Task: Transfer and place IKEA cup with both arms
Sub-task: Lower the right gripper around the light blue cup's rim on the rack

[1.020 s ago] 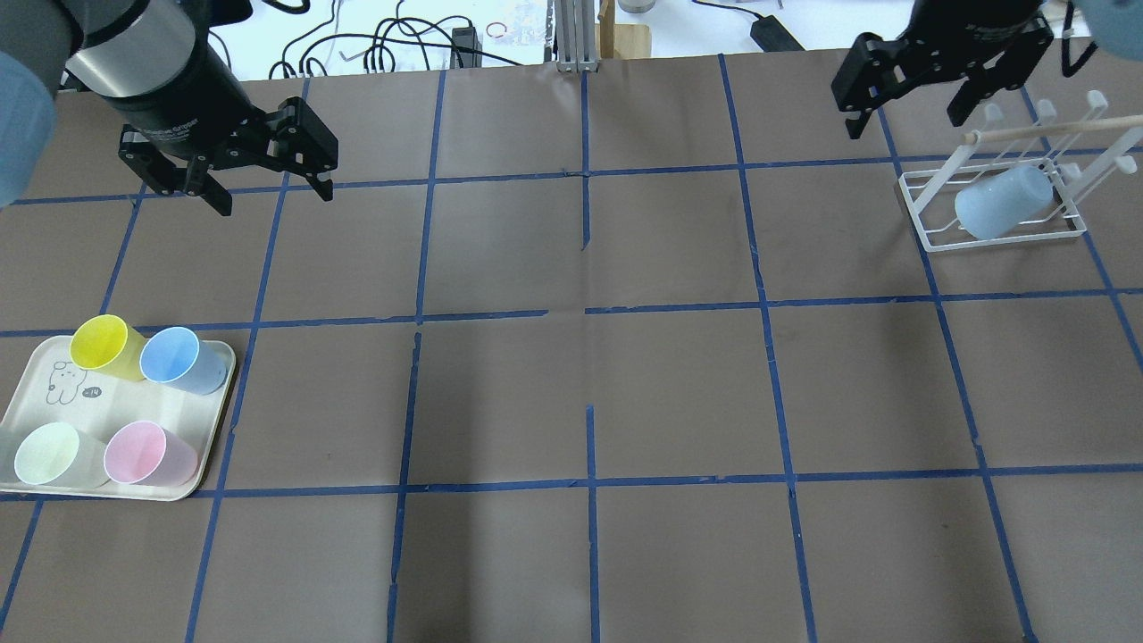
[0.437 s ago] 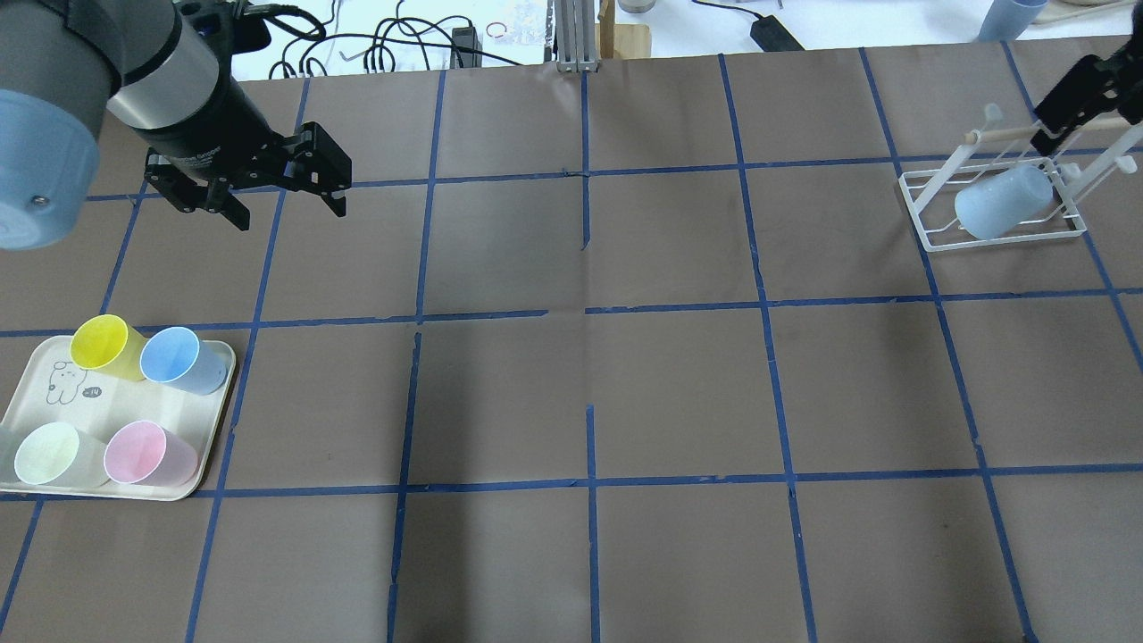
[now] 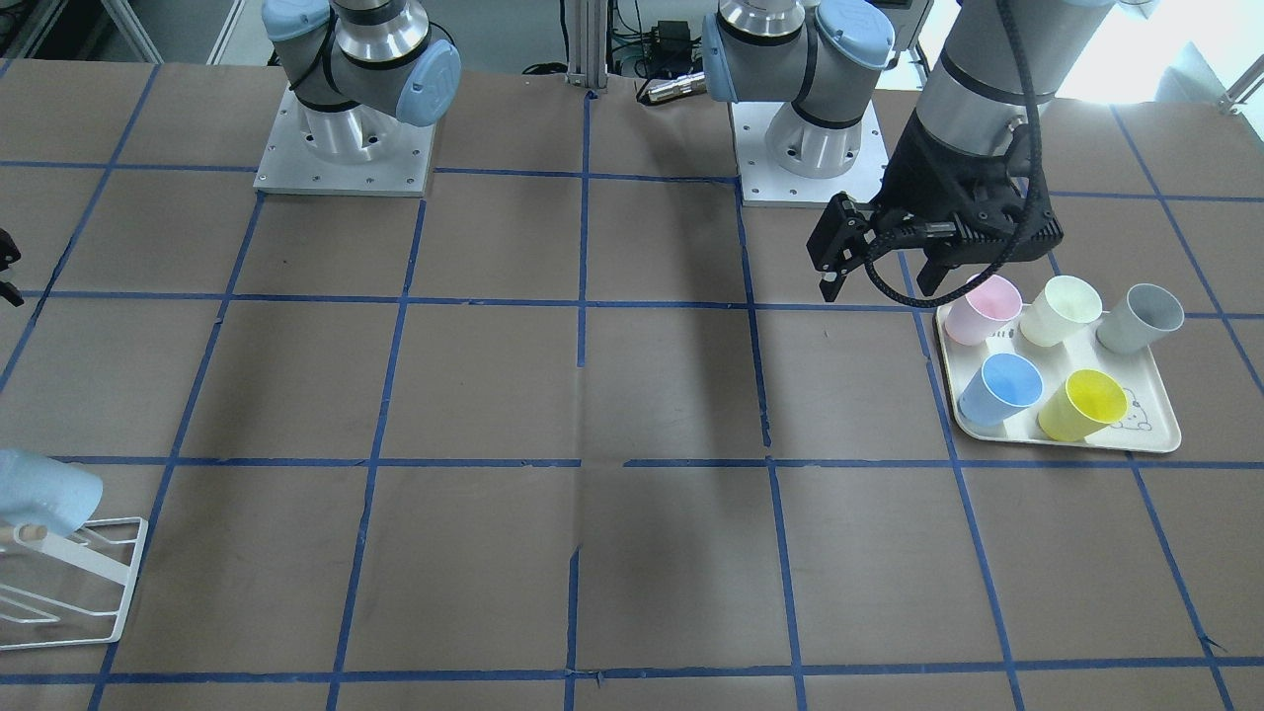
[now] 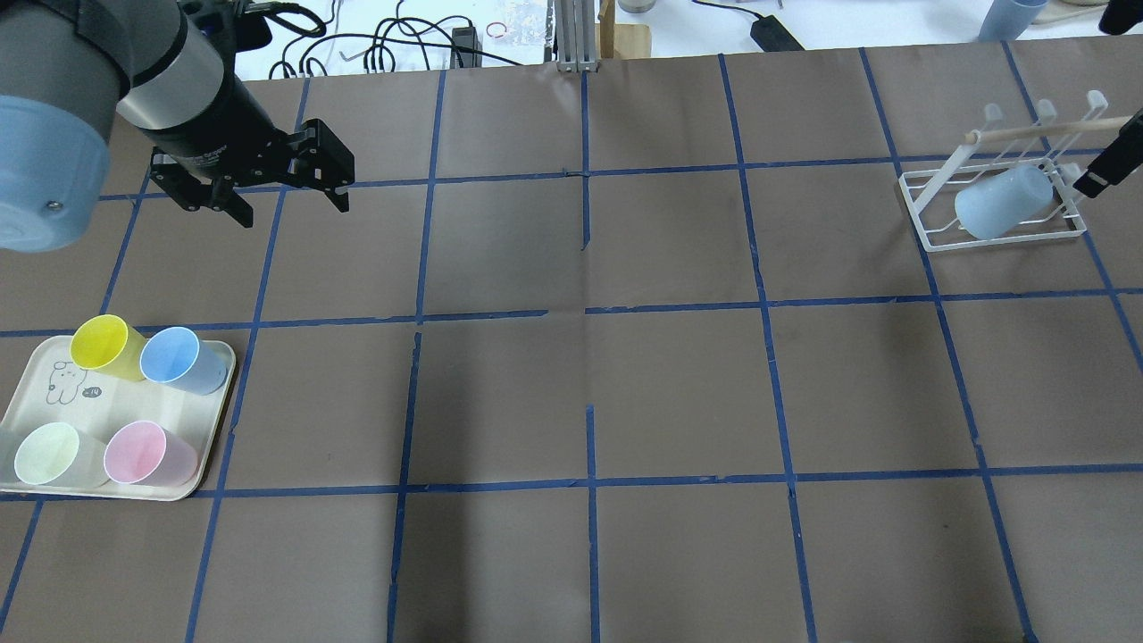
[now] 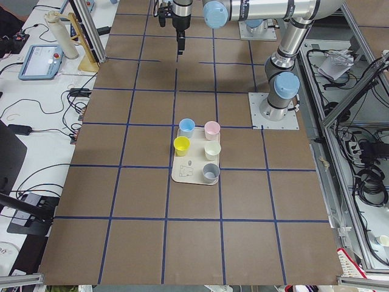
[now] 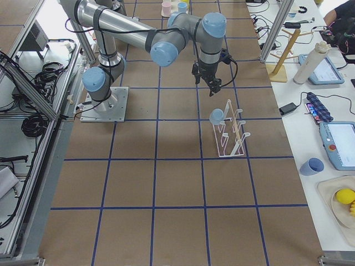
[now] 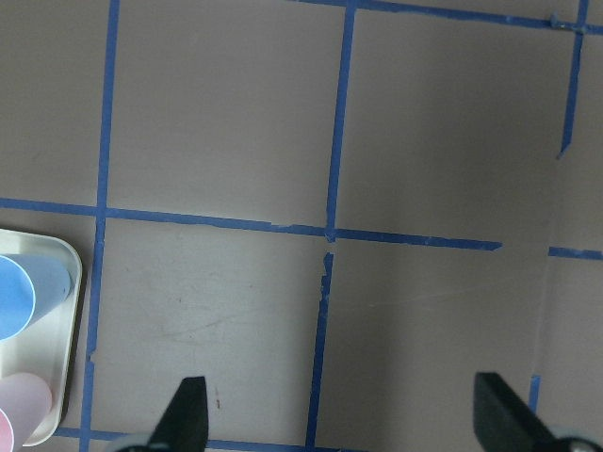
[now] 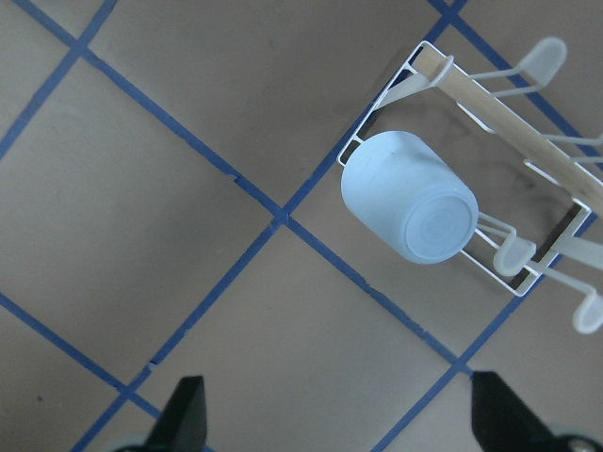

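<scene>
The pale powder-blue IKEA cup point(image 4: 1002, 203) lies tilted, mouth down, on a peg of the white wire rack point(image 4: 929, 239) at the far right. It also shows in the right wrist view point(image 8: 410, 196) and in the front view point(image 3: 39, 492). My right gripper point(image 8: 344, 419) is open and empty, above and beside the rack; only one finger point(image 4: 1103, 170) shows at the overhead view's right edge. My left gripper point(image 4: 287, 207) is open and empty, above the table at the far left, beyond the cream tray point(image 4: 54, 397).
The tray holds a yellow cup point(image 4: 103, 344), a sky-blue cup point(image 4: 179, 357), a pale green cup point(image 4: 49, 454), a pink cup point(image 4: 143, 454) and a grey cup point(image 3: 1141, 318). Blue tape lines grid the brown table. Cables and another blue cup point(image 4: 1009, 18) lie past the far edge.
My right gripper has moved right, from above the table left of the rack to the view's edge beside it. My left gripper has shifted slightly right. The pale blue cup has stayed on the rack.
</scene>
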### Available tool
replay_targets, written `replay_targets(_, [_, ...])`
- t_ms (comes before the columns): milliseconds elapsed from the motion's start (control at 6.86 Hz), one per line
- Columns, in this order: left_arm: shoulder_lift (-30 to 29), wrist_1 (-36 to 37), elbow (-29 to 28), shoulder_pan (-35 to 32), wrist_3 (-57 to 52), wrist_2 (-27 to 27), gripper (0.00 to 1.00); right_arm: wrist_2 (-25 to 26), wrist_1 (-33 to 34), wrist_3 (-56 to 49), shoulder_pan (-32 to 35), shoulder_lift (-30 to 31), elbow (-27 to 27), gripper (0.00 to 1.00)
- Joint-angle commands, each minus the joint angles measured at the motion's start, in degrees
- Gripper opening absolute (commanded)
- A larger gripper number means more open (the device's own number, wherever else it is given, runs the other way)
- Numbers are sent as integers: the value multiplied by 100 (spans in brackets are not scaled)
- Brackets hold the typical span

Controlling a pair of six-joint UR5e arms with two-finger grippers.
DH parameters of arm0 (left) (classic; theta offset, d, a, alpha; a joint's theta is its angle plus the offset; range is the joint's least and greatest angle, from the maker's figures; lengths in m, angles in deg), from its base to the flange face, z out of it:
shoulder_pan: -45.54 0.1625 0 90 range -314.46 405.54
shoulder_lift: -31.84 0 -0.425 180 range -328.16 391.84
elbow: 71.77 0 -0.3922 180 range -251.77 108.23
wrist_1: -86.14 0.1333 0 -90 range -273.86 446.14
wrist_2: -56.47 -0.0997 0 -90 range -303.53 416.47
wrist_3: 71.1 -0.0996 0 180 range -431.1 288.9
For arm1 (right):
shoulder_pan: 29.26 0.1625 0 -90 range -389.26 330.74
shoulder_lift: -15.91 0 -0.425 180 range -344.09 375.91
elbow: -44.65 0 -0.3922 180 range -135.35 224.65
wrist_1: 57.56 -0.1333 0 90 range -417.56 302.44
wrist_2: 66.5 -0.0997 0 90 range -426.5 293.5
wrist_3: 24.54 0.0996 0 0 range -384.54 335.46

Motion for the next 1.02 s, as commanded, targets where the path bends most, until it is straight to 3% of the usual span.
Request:
replay_targets(0, [-49,7,-16,13,135,7,100,-57,870,-1541,-46,-339,235,100])
replay_targets(146, [-6,-19,10,-4,118,-28,100,-75,1153,-1885,-46,-498,236,100])
replay_targets(437, [21,16,10,4,48,-54,100,-599,1208,-1976,-212,-893,236,100])
replay_targets(874, [-5,95,10,4,38,-46,100,-743,1533,-1985,-213,-1158,236,100])
